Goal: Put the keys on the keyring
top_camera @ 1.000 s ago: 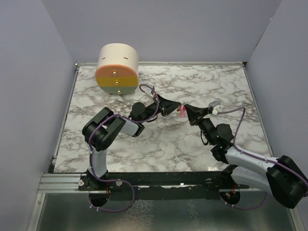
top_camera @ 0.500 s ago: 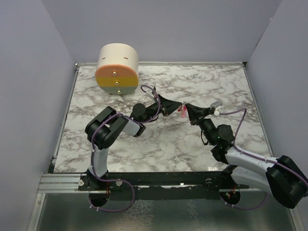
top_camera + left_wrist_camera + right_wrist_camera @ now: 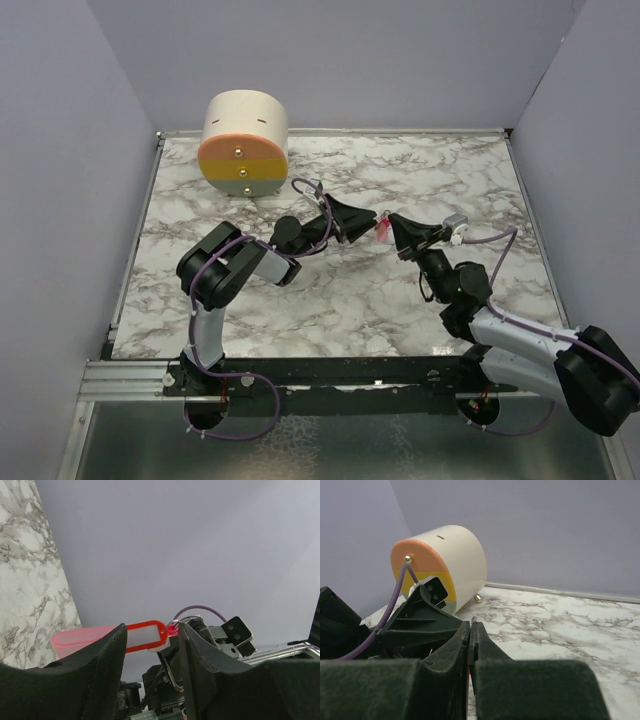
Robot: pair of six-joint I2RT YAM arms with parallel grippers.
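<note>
The two grippers meet tip to tip above the middle of the marble table. The red key tag hangs between them. In the left wrist view it is a flat red piece with a white panel. It lies across the gap of my open left gripper, with no finger pressing it. The thin metal ring of the keyring appears to pass through its end, and the pink strip shows blurred on the left. My right gripper is shut, with a thin metal edge pinched at its tips.
A cream cylinder with an orange and yellow face stands at the back left of the table, on small brass feet. Purple cables loop off both wrists. Grey walls close in the table on three sides.
The left gripper's jaws have opened off the red key tag. The key tag stays hanging at the right gripper's tips. The right wrist has shifted slightly.
</note>
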